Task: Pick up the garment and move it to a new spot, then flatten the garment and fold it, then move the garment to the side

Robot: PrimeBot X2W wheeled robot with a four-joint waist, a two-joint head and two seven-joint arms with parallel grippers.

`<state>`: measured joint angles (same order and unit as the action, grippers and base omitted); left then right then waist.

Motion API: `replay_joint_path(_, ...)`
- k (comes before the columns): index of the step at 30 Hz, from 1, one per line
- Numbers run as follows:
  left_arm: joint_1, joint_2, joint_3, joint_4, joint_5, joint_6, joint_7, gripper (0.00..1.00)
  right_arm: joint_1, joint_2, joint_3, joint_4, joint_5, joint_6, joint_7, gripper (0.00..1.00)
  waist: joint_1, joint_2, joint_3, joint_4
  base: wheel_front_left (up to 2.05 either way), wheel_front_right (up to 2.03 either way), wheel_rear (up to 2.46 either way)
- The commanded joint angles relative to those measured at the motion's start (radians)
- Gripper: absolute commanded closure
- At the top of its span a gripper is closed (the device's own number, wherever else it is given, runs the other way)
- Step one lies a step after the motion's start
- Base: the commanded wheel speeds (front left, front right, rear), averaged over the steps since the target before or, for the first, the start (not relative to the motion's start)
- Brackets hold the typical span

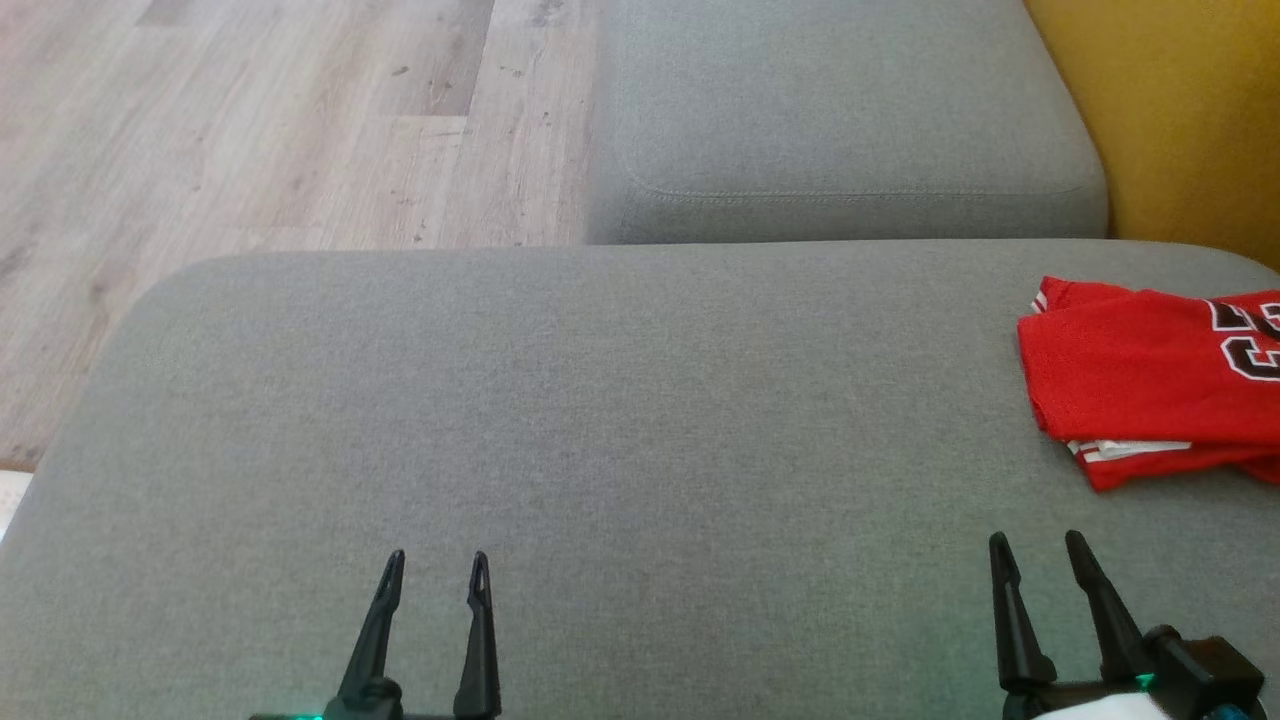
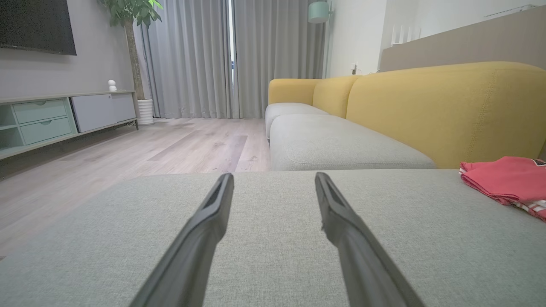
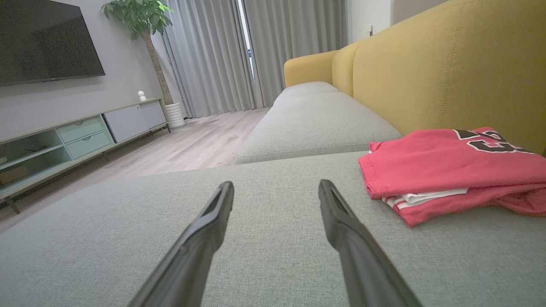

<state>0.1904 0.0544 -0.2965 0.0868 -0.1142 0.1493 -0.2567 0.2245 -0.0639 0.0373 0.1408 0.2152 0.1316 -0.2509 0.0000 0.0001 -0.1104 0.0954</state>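
The red jersey lies folded on the wide grey seat cushion, ahead of the right hand and off to its right, apart from its fingers. The top layer carries black numerals edged in white, and a strip of white-and-red striped trim peeks out from the fold on the side facing the hand. Beyond the jersey rises the yellow sofa back.

The right hand has its two dark fingers spread, hovering low over the cushion's fabric with only grey cloth between them. The left hand is spread in the same way, well to the left of the jersey, its fingers pointing along the cushion toward a second grey seat cushion straight ahead of the right hand.

Far ahead and to the left of both hands, across the wooden floor, stands a low TV cabinet with two pale green drawers, both shut, and open compartments at its near end; what sits in them is too dim to tell. A white ribbed pot past the cabinet holds a slim-trunked leafy tree.
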Motion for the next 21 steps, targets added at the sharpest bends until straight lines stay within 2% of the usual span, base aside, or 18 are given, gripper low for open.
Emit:
replay_joint_path(1,-0.04,-0.004,0.034,-0.028,0.006,-0.004,-0.005,0.0,-0.04,-0.003,0.015,-0.037,-0.011,-0.001,-0.011,0.0,0.0,-0.0001,-0.003,-0.003,0.0,0.0,0.0)
replay_joint_path(5,-0.037,-0.004,0.037,-0.027,0.009,-0.008,-0.005,0.0,-0.046,0.001,0.013,-0.038,-0.013,-0.001,-0.011,0.0,0.0,-0.0001,-0.01,-0.01,0.0,0.0,0.0)
replay_joint_path(6,0.0,0.0,0.004,0.006,0.001,-0.008,0.0,1.0,0.0,0.007,-0.006,0.003,-0.005,0.0,0.0,1.0,0.0,-0.0001,-0.01,-0.01,0.0,0.0,0.0)
replay_joint_path(10,0.019,-0.001,0.003,0.063,-0.006,-0.008,0.001,1.0,0.016,0.009,-0.003,0.063,0.0,0.0,0.003,1.0,0.0,-0.0001,-0.01,-0.011,0.0,0.0,0.0)
replay_joint_path(21,-0.006,0.008,0.029,0.068,-0.149,-0.03,0.024,1.0,-0.015,0.006,-0.012,0.066,0.128,0.0,0.032,1.0,0.0,-0.0001,0.001,-0.018,0.0,0.0,0.0)
